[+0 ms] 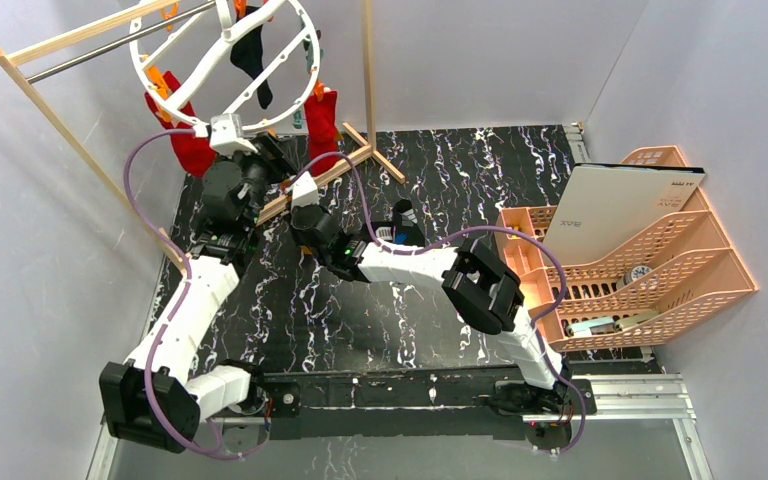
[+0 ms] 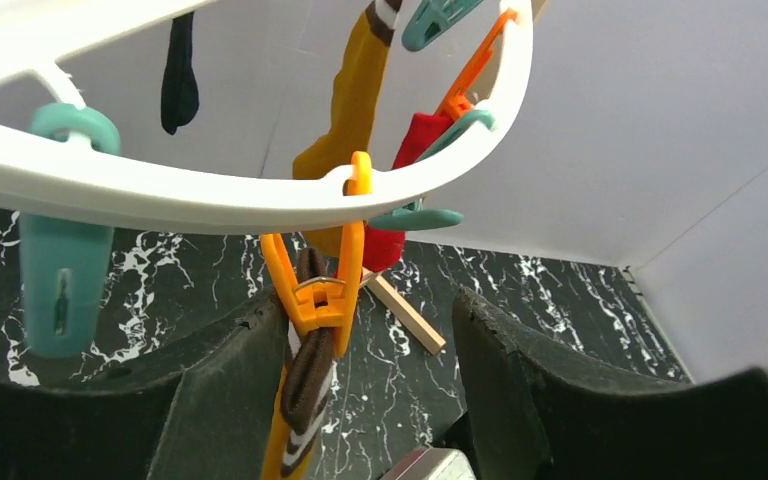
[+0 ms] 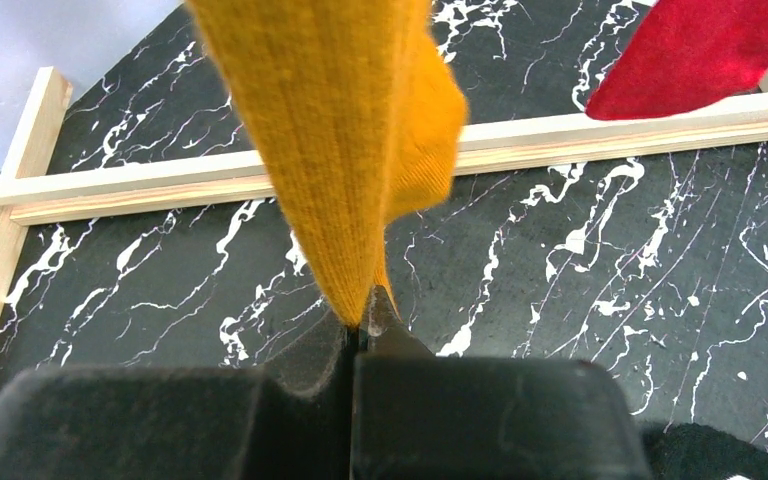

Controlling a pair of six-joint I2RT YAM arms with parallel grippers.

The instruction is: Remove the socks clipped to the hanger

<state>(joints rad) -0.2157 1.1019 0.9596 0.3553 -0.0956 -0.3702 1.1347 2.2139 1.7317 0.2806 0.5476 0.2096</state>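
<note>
Both arms have white shell links and black joint housings: left arm [image 1: 188, 305], right arm [image 1: 410, 263]. A lilac cable [image 1: 138, 160] runs along each arm, from behind the jaws down to the base. A white boxy camera block [image 1: 230, 132] sits just behind each set of jaws. There is a small green light [image 1: 348, 252] behind the right jaws. Left gripper [image 2: 365, 300] and right gripper [image 3: 360, 322]: fingers [image 2: 550, 400] matte black, thick, rough-moulded edges.

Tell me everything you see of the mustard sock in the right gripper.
The mustard sock is ribbed knit fabric, mustard-orange, hanging straight down from above the right wrist view. Its lower end is pinched in the shut right gripper, and a fold bulges to one side. Its top end is out of view there.
</note>
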